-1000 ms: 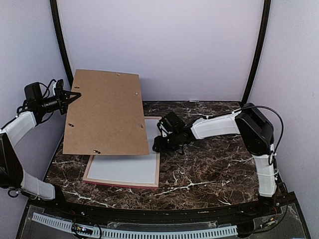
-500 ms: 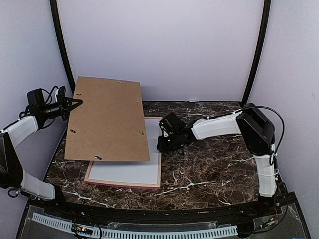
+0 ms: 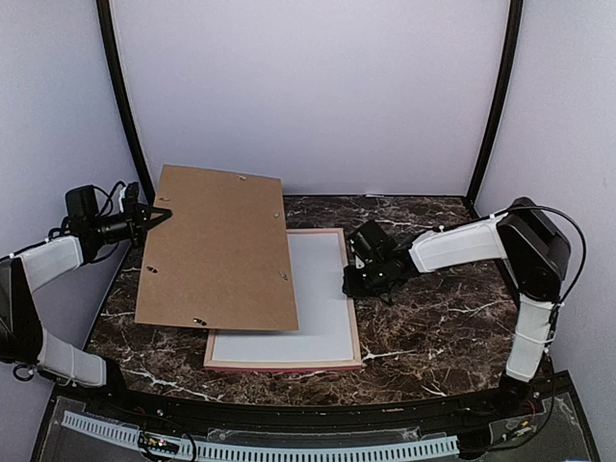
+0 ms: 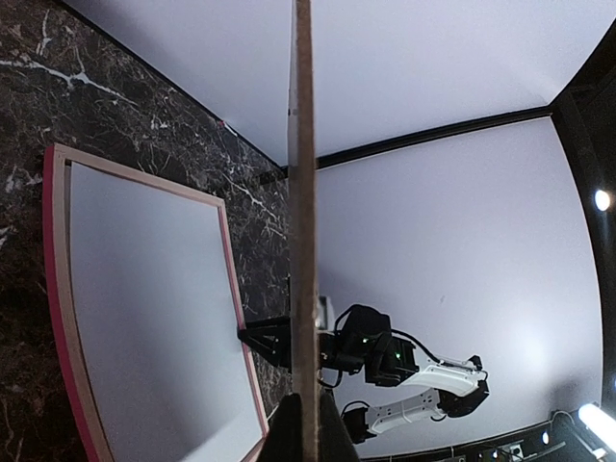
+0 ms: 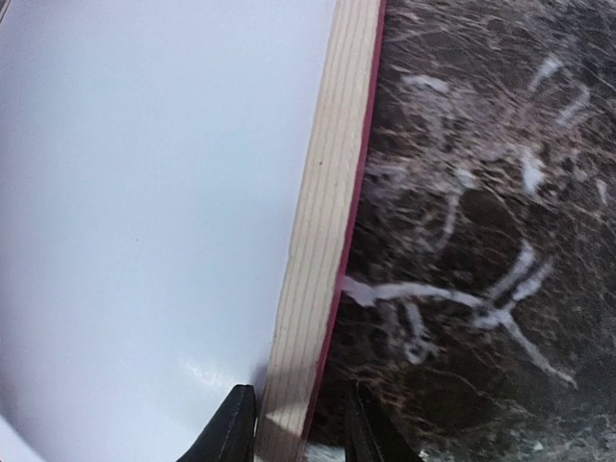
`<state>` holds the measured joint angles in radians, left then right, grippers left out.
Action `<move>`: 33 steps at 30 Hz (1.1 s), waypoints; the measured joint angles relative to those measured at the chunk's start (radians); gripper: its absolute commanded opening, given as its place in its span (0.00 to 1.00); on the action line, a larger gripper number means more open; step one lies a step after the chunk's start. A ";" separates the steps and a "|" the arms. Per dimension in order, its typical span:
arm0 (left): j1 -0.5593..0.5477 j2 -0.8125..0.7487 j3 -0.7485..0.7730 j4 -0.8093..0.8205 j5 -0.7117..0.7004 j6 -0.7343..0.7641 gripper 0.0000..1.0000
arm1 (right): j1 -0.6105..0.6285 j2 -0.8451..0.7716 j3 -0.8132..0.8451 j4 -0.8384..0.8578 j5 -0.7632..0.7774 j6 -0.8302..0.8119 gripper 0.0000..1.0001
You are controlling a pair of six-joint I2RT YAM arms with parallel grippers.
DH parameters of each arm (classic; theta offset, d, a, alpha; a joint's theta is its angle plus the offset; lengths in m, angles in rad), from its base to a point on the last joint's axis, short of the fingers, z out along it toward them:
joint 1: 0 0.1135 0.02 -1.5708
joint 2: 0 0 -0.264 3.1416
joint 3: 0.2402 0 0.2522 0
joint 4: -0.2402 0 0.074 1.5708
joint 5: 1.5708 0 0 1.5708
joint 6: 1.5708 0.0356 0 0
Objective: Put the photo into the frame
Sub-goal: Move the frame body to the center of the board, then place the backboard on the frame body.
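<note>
The pink wooden frame [image 3: 354, 310] lies flat on the marble table. A plain white sheet [image 3: 318, 298] fills it; no printed side shows, so I cannot tell if it is the photo's back. My right gripper [image 3: 354, 284] is shut on the frame's right rail [image 5: 322, 221], one finger on each side [image 5: 298, 423]. My left gripper [image 3: 159, 214] is shut on the left edge of the brown hardboard backing panel [image 3: 217, 245]. It holds the panel tilted above the frame's left part. The left wrist view shows the panel edge-on [image 4: 303, 241] between the jaws [image 4: 306, 423], with the frame [image 4: 58, 289] below.
The dark marble table [image 3: 433, 327] extends to the right of the frame. Black curved posts [image 3: 496, 96] stand at the back corners against pale walls. The panel has small clips [image 3: 199, 321] on its face. The right arm [image 4: 385, 351] shows beyond the panel in the left wrist view.
My right gripper has pulled the frame to the right and slightly nearer across the table. My left gripper has lowered the backing panel and shifted it right.
</note>
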<state>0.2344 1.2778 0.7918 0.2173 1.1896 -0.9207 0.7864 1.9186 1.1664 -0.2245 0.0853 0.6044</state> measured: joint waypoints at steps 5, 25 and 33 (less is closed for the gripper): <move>-0.090 -0.007 -0.087 0.080 -0.078 -0.034 0.00 | -0.034 -0.094 -0.115 -0.003 0.023 0.018 0.32; -0.393 0.095 -0.304 0.546 -0.264 -0.277 0.00 | -0.104 -0.377 -0.298 -0.025 0.033 0.058 0.61; -0.504 0.290 -0.313 0.758 -0.328 -0.366 0.00 | -0.163 -0.460 -0.298 -0.057 0.021 0.040 0.62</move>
<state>-0.2699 1.5677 0.4786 0.9752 0.8612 -1.2869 0.6239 1.4582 0.8688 -0.2817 0.1059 0.6441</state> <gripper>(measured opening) 0.047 0.622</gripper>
